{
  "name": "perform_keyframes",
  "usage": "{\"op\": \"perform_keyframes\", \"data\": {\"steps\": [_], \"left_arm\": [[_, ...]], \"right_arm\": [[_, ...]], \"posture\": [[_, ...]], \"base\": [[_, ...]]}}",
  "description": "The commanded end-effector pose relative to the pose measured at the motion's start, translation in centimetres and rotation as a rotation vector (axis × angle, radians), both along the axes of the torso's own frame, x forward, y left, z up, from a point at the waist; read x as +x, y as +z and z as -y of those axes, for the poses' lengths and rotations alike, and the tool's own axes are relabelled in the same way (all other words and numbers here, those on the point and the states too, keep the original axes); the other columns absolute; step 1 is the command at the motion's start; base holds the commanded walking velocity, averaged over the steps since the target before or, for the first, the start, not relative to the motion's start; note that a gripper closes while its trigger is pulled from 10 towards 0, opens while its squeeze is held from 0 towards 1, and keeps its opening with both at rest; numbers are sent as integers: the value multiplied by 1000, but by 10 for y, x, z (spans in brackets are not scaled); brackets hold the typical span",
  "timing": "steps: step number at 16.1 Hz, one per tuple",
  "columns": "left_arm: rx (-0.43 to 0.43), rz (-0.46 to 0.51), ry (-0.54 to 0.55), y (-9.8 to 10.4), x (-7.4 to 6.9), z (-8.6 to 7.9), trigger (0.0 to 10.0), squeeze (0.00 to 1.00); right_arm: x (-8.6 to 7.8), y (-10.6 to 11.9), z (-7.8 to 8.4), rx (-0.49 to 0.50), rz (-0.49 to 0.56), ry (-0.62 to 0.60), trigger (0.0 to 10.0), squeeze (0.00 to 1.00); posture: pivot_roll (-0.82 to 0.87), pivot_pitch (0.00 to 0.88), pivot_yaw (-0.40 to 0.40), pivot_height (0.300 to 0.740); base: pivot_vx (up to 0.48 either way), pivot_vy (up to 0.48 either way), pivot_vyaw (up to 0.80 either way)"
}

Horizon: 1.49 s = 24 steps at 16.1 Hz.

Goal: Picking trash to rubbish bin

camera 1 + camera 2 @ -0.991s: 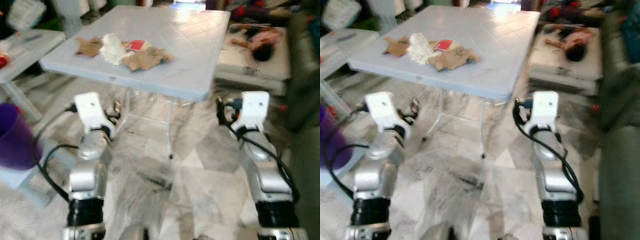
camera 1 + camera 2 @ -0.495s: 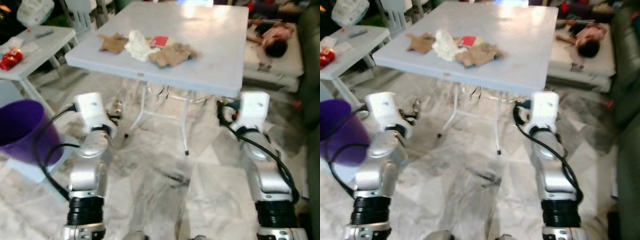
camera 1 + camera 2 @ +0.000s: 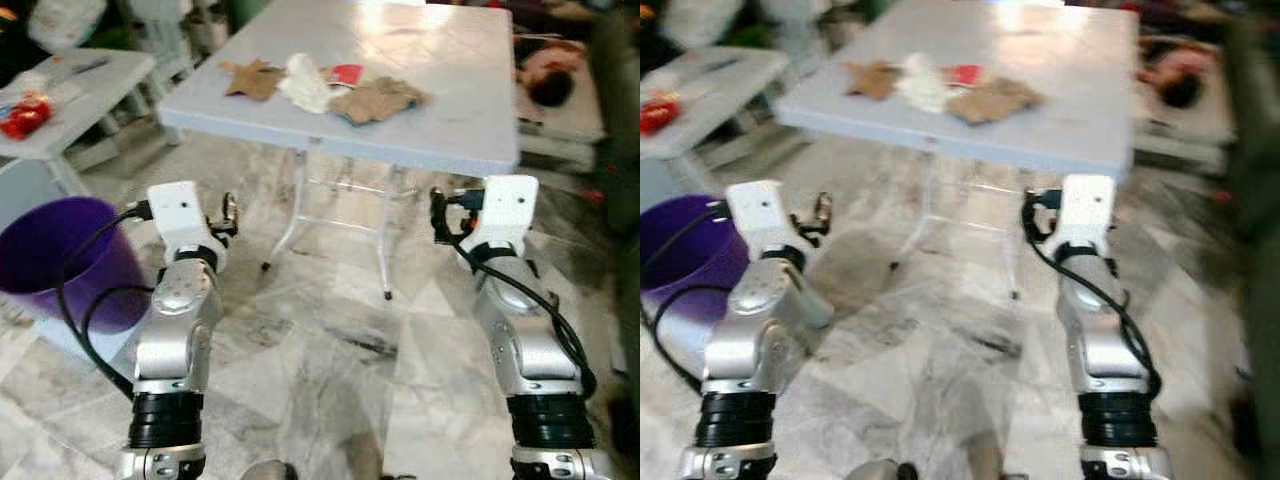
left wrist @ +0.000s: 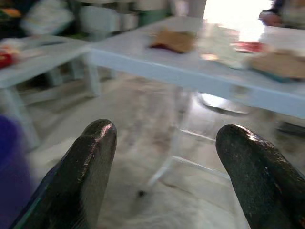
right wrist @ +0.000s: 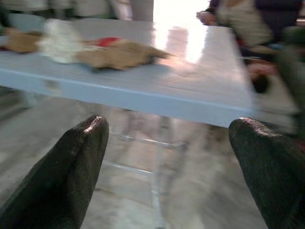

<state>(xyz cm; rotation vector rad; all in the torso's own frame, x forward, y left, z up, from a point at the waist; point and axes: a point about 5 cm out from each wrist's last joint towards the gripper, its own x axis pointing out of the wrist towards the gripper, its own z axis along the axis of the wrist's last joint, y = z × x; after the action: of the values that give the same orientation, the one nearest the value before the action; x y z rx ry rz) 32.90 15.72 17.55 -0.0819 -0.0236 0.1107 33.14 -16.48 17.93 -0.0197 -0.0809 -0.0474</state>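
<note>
Four pieces of trash are counted on the white worktop (image 3: 440,110), grouped close together near its front edge: one brown crumpled paper (image 3: 251,77) at the robot's left end of the group, one white crumpled tissue (image 3: 305,82) just beside it, one small red wrapper (image 3: 346,73) behind the tissue, and one larger brown crumpled paper (image 3: 376,100) at the right end. The brown pieces are seen as flat, torn and wrinkled; the tissue is bunched up and stands higher than the rest. The tissue and the larger brown paper are seen touching.

One purple rubbish bin (image 3: 62,262) is seen on a low pale-blue stool at the robot's left, upright with its mouth open, well apart from the trash. One second, smaller side table (image 3: 70,95) is noted behind the bin, with a red item (image 3: 22,117) on it.

Two grippers are recorded, both raised before the worktop and above its level. The left gripper (image 4: 164,167) is seen with its two fingers (image 4: 90,167) spread wide and nothing between them. The right gripper (image 5: 171,167) likewise has its fingers (image 5: 71,171) wide apart and holds nothing
</note>
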Motion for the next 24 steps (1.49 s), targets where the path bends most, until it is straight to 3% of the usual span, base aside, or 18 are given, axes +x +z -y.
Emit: {"op": "perform_keyframes", "data": {"steps": [1, 8, 24], "left_arm": [[16, 5, -5, 1, 1, 0, 10000, 0], [-33, 29, -42, 4, -1, -2, 10000, 0], [-20, 55, -79, 5, 0, 4, 10000, 0]], "right_arm": [[-1, -2, 1, 1, -7, -5, 10000, 0], [0, 2, -2, -17, 20, 15, 10000, 0], [0, 11, -5, -22, 81, 44, 10000, 0]], "posture": [[43, 120, -1, 740], [46, 120, -1, 740], [44, 113, -1, 740]], "base": [[0, 0, 0], [159, 0, 0], [377, 0, 0]]}}
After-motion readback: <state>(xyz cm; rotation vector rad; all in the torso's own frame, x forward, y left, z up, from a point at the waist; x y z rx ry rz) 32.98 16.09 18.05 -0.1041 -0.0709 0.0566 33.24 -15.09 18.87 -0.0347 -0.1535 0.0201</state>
